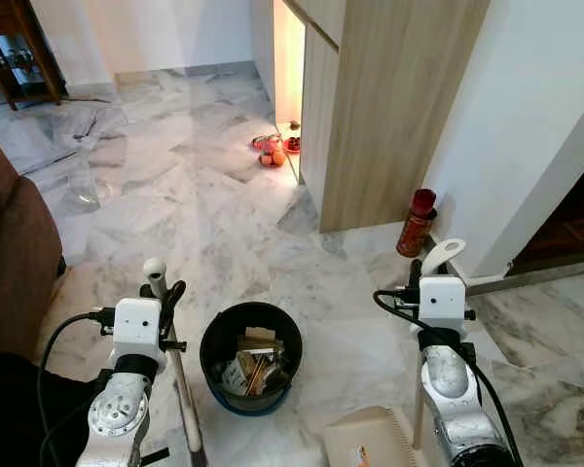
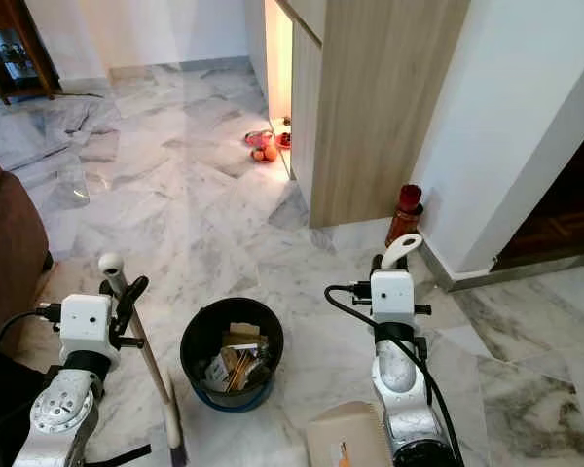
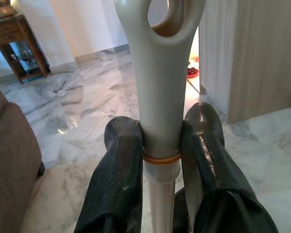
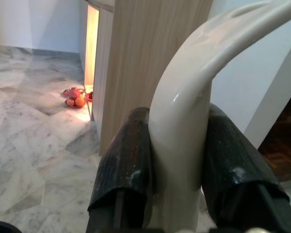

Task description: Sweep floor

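Two tools were in hand. The left gripper was clamped on the pale grey plastic broom handle with a hanging loop at its end; the right gripper was closed around the curved cream plastic dustpan handle. The dustpan's beige pan sat low at the frame edge, cut off, so its contents could not be judged. The broom head was likewise cut off at the bottom edge, just right of the left arm.

Just ahead, between the arms, stood the round black waste bin with a blue base, already holding paper scraps. Judged from this, the work stood at emptying or just after it; the next move called for carrying both tools to unswept floor.

Farther off lay the white-grey marble floor, where no dirt could be made out. A red cylindrical bottle stood against the wall, and small red-orange objects beside the light wooden cabinet were too small to identify.
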Robot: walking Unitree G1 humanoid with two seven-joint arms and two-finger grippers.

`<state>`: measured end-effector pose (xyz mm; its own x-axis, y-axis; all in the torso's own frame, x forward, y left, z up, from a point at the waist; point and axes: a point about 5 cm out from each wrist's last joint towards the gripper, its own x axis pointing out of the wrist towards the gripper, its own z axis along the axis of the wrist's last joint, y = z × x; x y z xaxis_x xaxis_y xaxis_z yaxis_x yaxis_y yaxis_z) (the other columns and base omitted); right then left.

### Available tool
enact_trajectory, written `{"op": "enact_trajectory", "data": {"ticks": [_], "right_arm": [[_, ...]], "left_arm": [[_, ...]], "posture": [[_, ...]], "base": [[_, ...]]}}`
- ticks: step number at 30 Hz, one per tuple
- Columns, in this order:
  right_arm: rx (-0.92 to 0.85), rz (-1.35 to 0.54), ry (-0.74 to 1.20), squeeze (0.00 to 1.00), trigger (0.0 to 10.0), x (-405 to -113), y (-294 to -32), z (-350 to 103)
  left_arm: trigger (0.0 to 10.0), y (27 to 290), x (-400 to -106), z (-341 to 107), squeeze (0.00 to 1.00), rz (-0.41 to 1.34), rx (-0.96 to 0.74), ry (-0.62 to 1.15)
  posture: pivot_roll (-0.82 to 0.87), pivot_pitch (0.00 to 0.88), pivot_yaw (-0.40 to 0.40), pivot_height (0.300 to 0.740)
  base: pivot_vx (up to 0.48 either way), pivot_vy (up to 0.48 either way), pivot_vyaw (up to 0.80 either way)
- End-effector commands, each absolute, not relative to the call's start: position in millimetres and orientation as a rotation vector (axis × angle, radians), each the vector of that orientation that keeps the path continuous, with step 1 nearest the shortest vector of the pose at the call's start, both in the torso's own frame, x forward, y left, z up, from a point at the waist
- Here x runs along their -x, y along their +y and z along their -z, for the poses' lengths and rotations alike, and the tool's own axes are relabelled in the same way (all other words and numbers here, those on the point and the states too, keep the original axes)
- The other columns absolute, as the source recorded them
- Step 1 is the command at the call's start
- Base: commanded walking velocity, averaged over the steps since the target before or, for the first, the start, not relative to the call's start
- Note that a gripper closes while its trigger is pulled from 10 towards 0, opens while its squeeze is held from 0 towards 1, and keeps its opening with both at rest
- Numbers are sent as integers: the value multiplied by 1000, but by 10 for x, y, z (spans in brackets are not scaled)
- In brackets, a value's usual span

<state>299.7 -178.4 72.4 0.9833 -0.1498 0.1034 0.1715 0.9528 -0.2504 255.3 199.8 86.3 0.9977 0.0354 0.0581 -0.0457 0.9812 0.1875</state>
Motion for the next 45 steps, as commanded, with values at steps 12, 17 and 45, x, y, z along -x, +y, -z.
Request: {"op": "enact_trajectory", "data": {"ticks": [12, 17, 45], "right_arm": [[148, 178, -109, 0, 10000, -3082, -1764, -792], [138, 175, -121, 0, 10000, -3096, -1747, -811], [134, 178, -113, 0, 10000, -3103, -1768, -803]], "left_arm": [[10000, 1977, -2551, -851, 0, -32, -182, -75], [10000, 1987, -2541, -844, 0, -30, -184, -75], [10000, 1970, -2524, -884, 0, -24, -191, -88]], "posture": [[133, 10, 1, 740], [143, 4, 4, 740], [160, 51, 1, 740]], "base": [[0, 0, 0], [0, 0, 0], [0, 0, 0]]}}
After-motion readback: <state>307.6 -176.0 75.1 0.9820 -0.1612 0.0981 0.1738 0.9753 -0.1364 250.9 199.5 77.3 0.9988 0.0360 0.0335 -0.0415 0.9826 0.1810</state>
